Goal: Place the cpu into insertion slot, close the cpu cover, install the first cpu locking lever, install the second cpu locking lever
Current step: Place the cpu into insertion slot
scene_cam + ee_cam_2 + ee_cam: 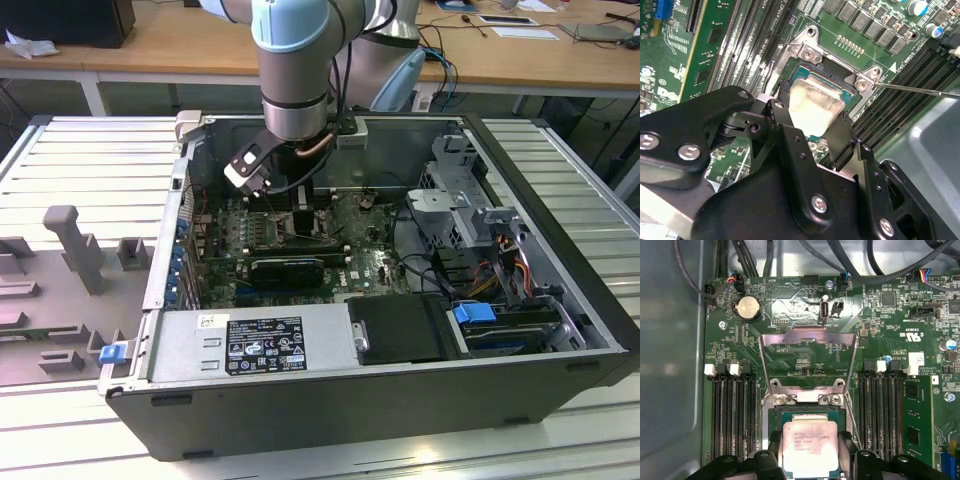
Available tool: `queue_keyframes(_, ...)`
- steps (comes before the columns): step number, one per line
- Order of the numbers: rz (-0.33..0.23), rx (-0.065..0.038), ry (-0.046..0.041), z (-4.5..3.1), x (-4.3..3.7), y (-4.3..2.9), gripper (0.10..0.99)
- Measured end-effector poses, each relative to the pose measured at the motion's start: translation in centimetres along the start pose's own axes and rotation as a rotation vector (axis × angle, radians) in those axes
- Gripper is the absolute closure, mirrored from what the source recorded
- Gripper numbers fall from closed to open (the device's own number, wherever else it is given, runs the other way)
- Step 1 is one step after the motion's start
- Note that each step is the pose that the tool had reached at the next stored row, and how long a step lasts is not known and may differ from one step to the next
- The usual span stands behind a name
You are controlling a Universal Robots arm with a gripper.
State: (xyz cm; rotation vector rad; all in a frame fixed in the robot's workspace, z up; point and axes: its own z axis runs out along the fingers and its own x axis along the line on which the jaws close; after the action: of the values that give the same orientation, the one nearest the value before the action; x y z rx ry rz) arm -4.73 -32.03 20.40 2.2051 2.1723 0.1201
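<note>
the end effector (pixel 811 452) grasps the cpu (pixel 810 442) by its edges over the slot (pixel 800 414); the cover (pixel 809 336) stands raised open. arm (pixel 295 80) at the exterior view's upper centre.

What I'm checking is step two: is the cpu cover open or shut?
Open. In the first wrist view the cpu cover stands raised off the insertion slot, leaving the metal face of the cpu uncovered.

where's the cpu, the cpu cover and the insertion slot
cpu (pixel 810 447): first wrist view, middle of its silver face
cpu cover (pixel 807 336): first wrist view, crossbar of the open frame
insertion slot (pixel 805 49): second wrist view, silvery rim corner
</note>
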Motion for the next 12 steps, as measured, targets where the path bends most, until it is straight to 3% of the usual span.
queue_keyframes(9,0.001,0.000,-0.0004,0.35,0.05,-0.03,0.557)
queue_keyframes(10,0.001,0.000,-0.0003,0.35,0.05,-0.03,0.545)
queue_keyframes(11,0.001,0.000,-0.0002,0.35,0.05,-0.03,0.420)
queue_keyframes(12,0.001,0.000,-0.0003,0.36,0.05,-0.03,0.420)
